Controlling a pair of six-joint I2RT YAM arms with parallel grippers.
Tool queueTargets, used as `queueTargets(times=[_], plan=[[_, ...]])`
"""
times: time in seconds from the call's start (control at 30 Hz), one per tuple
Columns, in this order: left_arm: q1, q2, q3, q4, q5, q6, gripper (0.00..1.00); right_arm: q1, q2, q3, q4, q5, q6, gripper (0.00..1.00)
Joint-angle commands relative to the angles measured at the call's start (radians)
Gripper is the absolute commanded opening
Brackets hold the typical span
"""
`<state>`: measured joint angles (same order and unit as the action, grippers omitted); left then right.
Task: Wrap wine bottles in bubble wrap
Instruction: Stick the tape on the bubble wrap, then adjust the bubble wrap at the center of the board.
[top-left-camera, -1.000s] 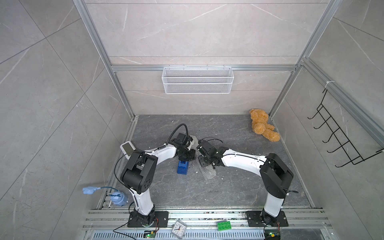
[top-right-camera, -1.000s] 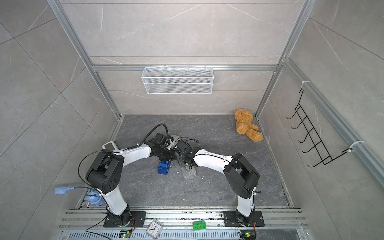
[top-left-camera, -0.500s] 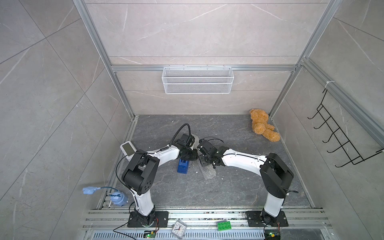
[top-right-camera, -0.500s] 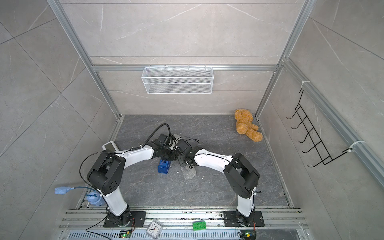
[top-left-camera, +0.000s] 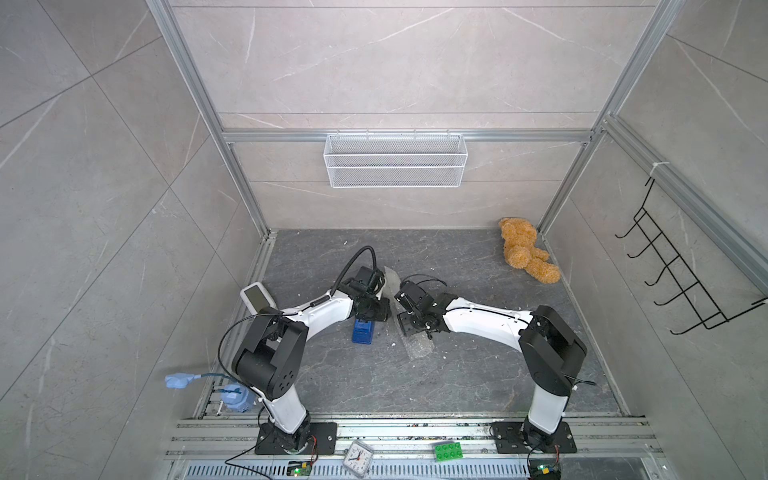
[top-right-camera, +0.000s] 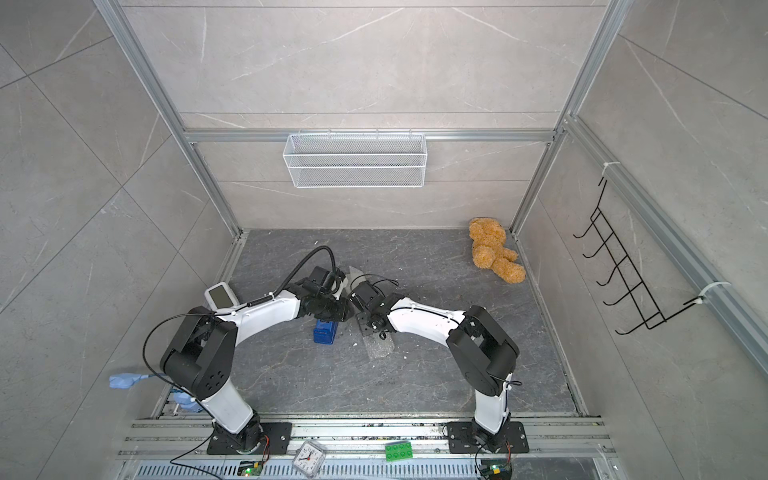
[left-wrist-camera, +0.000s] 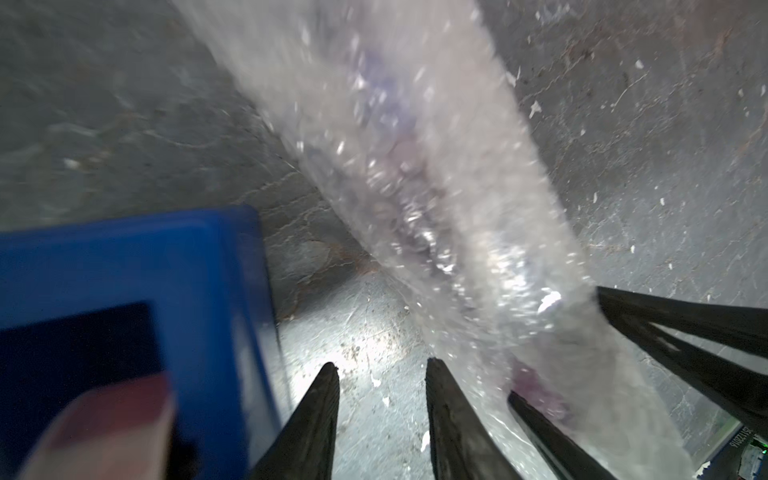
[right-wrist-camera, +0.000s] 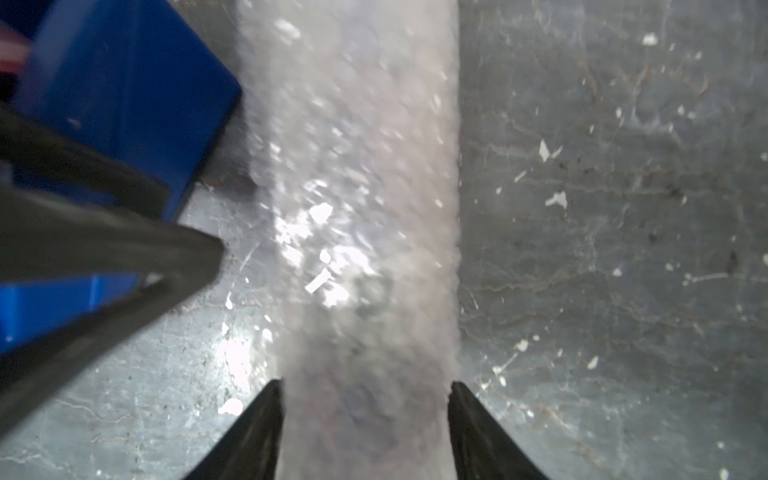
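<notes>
R claw (right-wrist-camera: 365, 384) wider, wrap (right-wrist-camera: 353, 166) btwn jaws

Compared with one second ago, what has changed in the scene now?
The left gripper has opened: its fingers stand apart over bare floor, beside the bubble wrap. The right gripper straddles the rolled wrap; whether it grips is unclear. Neither gripper visibly travelled. The blue tape dispenser shifted slightly and the teddy bear stayed put.

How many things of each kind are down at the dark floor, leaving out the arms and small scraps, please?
Teddy bear: 1
Blue tape dispenser: 1
Bubble wrap: 1
Purple bottle inside the wrap: 1
White handheld device: 1
Total: 5
</notes>
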<state>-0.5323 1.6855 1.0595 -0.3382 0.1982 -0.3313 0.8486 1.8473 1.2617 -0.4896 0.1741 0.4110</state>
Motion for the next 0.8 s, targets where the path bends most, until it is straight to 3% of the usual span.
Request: queueTargets(times=[0.0, 0.33, 0.47, 0.57, 0.77], plan=[[0.01, -0.067, -0.016, -0.044, -0.018, 0.028, 0.39, 0.0, -0.056, 0.023, -0.1, -0.047, 0.019, 0.68], [0.014, -0.136, -0.004, -0.053, -0.003, -0.027, 0.39, -0.008, -0.236, 0.025, -0.135, -0.082, 0.04, 0.7], [0.012, -0.127, 0.016, -0.022, 0.033, -0.092, 0.47, -0.044, -0.294, -0.019, -0.129, -0.093, 0.049, 0.66], [0.011, -0.102, 0.033, 0.013, 0.07, -0.13, 0.54, -0.082, -0.307, -0.081, -0.095, -0.112, 0.059, 0.66], [0.011, 0.001, 0.09, 0.067, 0.138, -0.172, 0.56, -0.084, -0.256, -0.156, -0.032, -0.139, 0.055, 0.7]])
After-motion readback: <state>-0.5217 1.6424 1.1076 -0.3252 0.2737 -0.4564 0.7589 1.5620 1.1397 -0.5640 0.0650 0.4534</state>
